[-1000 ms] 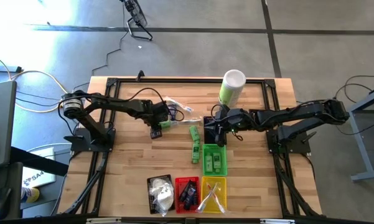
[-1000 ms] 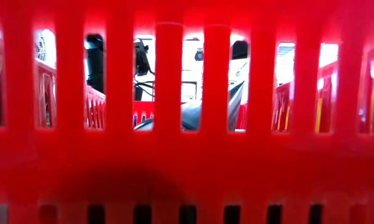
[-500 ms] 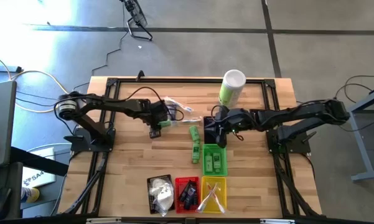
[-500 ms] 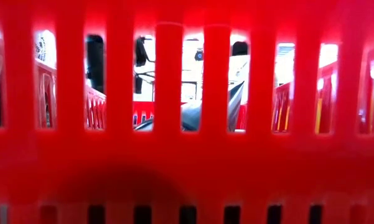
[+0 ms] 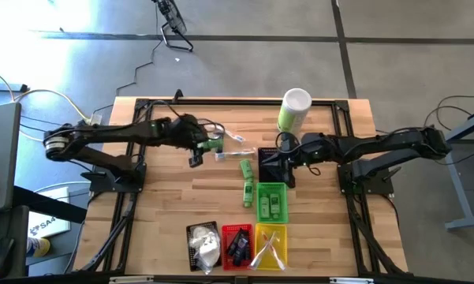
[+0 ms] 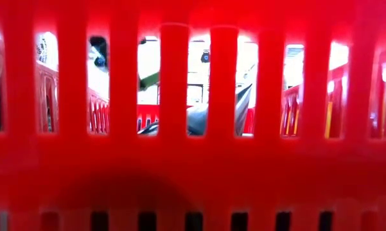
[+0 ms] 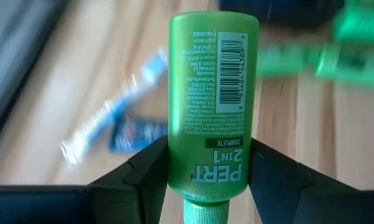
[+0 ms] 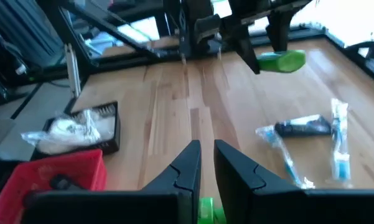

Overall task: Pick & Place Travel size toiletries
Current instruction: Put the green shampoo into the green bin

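At upper centre-left of the high view, the left gripper [image 5: 206, 147] is clamped on a small green bottle [image 5: 214, 144], lifted off the wooden table [image 5: 166, 205]; in the left wrist view the bottle [image 7: 213, 106] stands label-out between the two dark fingers [image 7: 148, 171], cap end toward the camera. In the right wrist view the same bottle [image 8: 281, 61] hangs clear of the boards. Just right of it in the high view lie clear-wrapped sticks [image 5: 235, 140] and, seen from the right wrist, a dark blue tube [image 8: 302, 127] beside them on the wood. Centre of the frame: two more green bottles [image 5: 246, 180] lying end to end, just left of the green basket [image 5: 271, 202], which holds further green items. The right gripper [image 5: 285, 167] hovers right of centre, just above the green basket's upper edge, its fingers [image 8: 187, 165] pinched nearly together and holding nothing. Upper centre: a tall green-and-white canister [image 5: 292, 110], upright. Bottom centre, in a row: a black basket [image 5: 203, 246] with white pouches [image 5: 206, 251], a red basket [image 5: 237, 244] with dark tubes, a yellow basket [image 5: 270, 246] with wrapped sticks. The low view is filled by the red basket's slatted wall [image 6: 193, 160].
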Controlling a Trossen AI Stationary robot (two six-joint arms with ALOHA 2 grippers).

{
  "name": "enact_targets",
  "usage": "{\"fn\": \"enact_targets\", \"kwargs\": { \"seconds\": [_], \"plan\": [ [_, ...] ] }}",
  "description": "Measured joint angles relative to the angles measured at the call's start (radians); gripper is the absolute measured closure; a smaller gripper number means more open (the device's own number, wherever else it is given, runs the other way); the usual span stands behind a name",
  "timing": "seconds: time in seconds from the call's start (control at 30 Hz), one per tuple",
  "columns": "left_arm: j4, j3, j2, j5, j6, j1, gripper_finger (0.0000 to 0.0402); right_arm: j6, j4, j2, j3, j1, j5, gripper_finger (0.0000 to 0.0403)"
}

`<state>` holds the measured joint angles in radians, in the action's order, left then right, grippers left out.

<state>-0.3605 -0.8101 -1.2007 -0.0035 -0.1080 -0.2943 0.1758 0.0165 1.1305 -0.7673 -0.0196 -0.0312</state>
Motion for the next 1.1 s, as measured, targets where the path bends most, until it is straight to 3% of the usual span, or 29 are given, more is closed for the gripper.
{"fn": "enact_targets", "kwargs": {
  "seconds": [0.13, 0.4, 0.77, 1.1],
  "plan": [
    [0.139, 0.0, 0.055, 0.042, 0.014, 0.0, 0.0217, -0.03, -0.014, -0.014, 0.0, 0.0, 0.003, 0.0366],
    [0.417, 0.014, 0.021, 0.183, 0.08, 0.012, 0.0217, -0.054, -0.045, -0.015, 0.0, 0.0, 0.005, 0.0366],
    [0.876, 0.174, -0.086, 0.173, 0.139, 0.149, 0.0217, -0.054, -0.046, -0.014, 0.0, 0.0, 0.005, 0.0366],
    [0.921, 0.18, -0.113, 0.094, 0.139, 0.21, 0.0217, -0.076, -0.088, 0.009, 0.0, 0.0, 0.006, 0.0366]
  ]
}}
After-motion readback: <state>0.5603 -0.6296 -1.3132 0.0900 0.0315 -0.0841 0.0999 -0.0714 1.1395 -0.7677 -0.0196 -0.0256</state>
